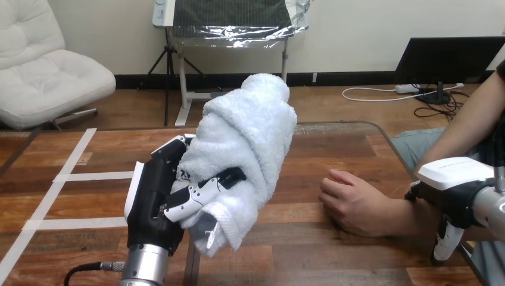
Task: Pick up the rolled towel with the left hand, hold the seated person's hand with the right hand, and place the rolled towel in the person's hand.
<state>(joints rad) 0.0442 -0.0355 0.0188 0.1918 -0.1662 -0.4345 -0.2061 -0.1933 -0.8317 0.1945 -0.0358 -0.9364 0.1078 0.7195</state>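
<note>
Left hand [158, 196] clamped round rolled towel [250, 137], raised above bench [333, 149], well apart from person's hand [351, 199].

Right hand [455, 190] sits over person's forearm near wrist; cannot tell whether it grips.

Risks:
- Person's hand lies palm down on bench, loosely closed. Towel likely has nowhere to land unless palm turns up.
- Loose lower end could unroll or catch on bench.
- Soft roll could slip from grasp during carry.

Towel: white, thick terry, loosely rolled, top leaning right, tail hanging below hand.
</note>
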